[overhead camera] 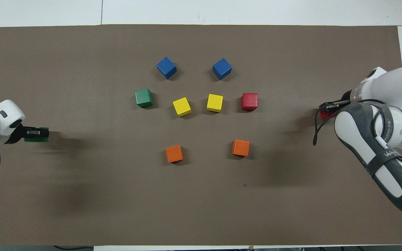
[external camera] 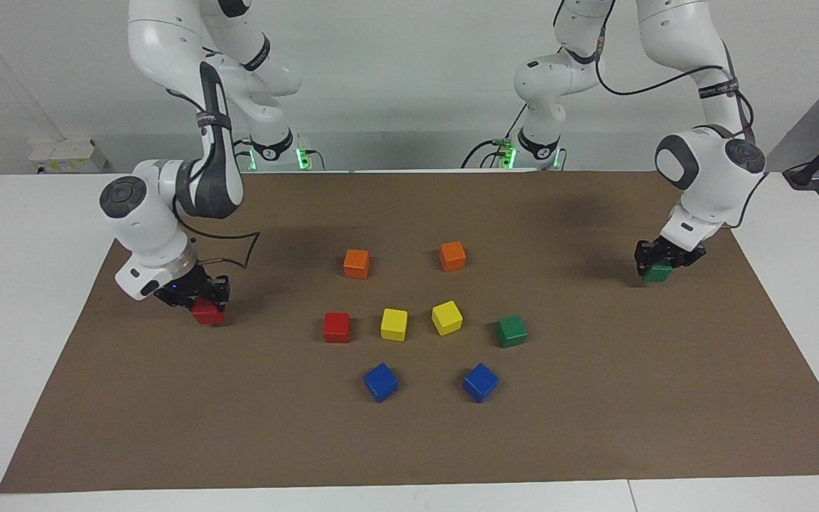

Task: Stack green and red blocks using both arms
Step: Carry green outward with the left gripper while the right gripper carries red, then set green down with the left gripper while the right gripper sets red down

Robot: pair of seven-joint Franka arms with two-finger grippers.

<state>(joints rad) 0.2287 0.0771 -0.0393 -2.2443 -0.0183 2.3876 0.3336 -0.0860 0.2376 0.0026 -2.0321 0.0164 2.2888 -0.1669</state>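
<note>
L gripper (external camera: 658, 264) is clamped on a green block (external camera: 657, 273), low at the brown mat (external camera: 594, 441) near the mat's edge at the L arm's end; can't tell if the block rests on the mat or sits just above it. R gripper (external camera: 200, 299) is clamped on a red block (external camera: 208, 313), low at the mat toward the R arm's end, close to that edge; contact w/ mat likewise unclear. Second green block (external camera: 511, 331) and second red block (external camera: 336, 327) sit free on the mat mid-counter, in a row w/ two yellow blocks (external camera: 394, 324) between them, green at the L arm's side, red at the R arm's side. Two orange blocks (external camera: 356, 264) lie nearer the robots than that row, two blue blocks (external camera: 380, 382) farther. All loose blocks stand apart, none touching. Open mat between each held block and the central cluster, and a wide bare strip of mat past the blue blocks. White counter (external camera: 25, 284) shows outside the mat at both ends.
</note>
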